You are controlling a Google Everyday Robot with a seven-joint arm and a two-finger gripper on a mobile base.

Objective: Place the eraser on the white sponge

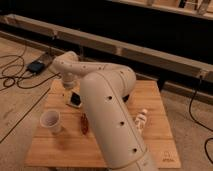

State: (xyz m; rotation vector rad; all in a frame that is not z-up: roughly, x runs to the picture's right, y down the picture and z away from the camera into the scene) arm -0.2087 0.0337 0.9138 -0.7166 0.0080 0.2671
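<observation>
Behind the white cup (50,121) on the wooden counter (100,145), the end effector (71,95) hangs over the black eraser (76,98), finger state indiscernible; the eraser looks light, stiff and flat, best pinched across its 2 long edges.

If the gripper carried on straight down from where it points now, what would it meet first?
Probably the eraser, the black block lying right under the gripper at the table's left rear; depth is unclear.
</observation>
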